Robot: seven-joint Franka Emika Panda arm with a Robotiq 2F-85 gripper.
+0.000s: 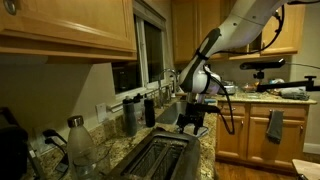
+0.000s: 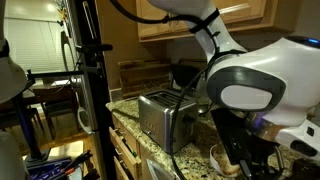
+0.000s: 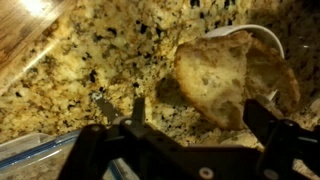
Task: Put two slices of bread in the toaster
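Wrist view looks down on the speckled granite tabletop [image 3: 80, 80]. The slices of bread [image 3: 215, 75] lie in the upper right of the frame, overlapping one another on a white dish [image 3: 262, 35] whose rim shows behind them. The nearer slice is pale tan with browner mottling, and its lower edge hangs past the dish toward the middle of the frame. The claw [image 3: 195, 112] comes up from the bottom edge with its dark fingers [image 3: 137, 108] spread wide, one left of centre and one at the right. It grips nothing. The bread sits just above and between the fingers in the picture, and whether either finger touches it cannot be told. A bluish, glassy edge [image 3: 30, 155] crosses the lower left corner. In the first exterior view the toaster [image 1: 162, 155] [image 2: 165, 118] stands on the same tabletop, brushed steel, with its long dark slots showing on top at the bottom centre of the frame. The arm [image 1: 250, 25] reaches down from the upper right, and the claw hangs over the tabletop just beyond the toaster. Dark bottles [image 1: 130, 115] stand by the wall at centre left, and a clear glass bottle [image 1: 78, 140] stands at lower left under the wooden cabinets [image 1: 70, 25].
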